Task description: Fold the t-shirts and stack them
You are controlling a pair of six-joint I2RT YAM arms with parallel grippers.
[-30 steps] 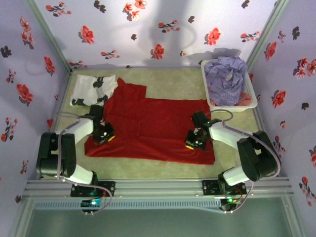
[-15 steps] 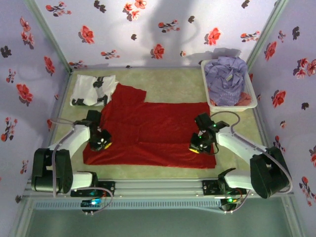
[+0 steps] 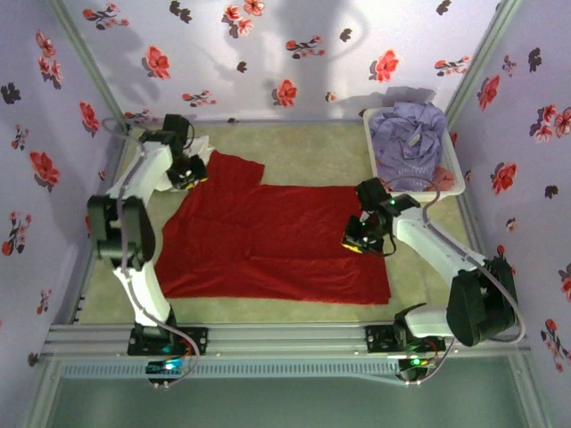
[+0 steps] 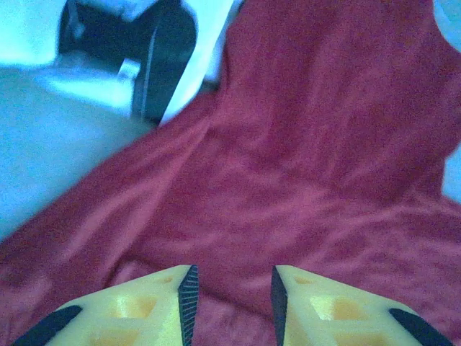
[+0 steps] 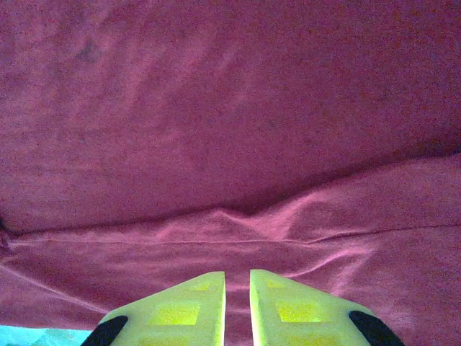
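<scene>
Along the near edge of the pale green padded surface (image 3: 268,308), a plain bright red cloth t-shirt (image 3: 277,241) lies folded once lengthwise and nearly flat, its hem running straight from left to right with light wrinkles in the fabric. Further in, the right gripper (image 5: 237,285) sits low over the shirt's right side, its jaws drawn almost together with a thin slit between them; no cloth shows between them. Beyond it, at the far left, the left gripper (image 4: 233,288) hangs over the red sleeve with its jaws parted and empty. Just past the sleeve lies a white cloth t-shirt with black print (image 4: 212,32). At the far right, a pale lavender t-shirt (image 3: 406,134) is heaped in a white plastic basket (image 3: 419,193), well apart from the red one. The work looks to be at the folding stage for the red shirt: it has been folded once lengthwise, and nothing is stacked. The next move probably calls for the left jaws to close on the sleeve or shoulder edge below them and for the right jaws to open and take a matching edge, so that one side can be carried over evenly.
</scene>
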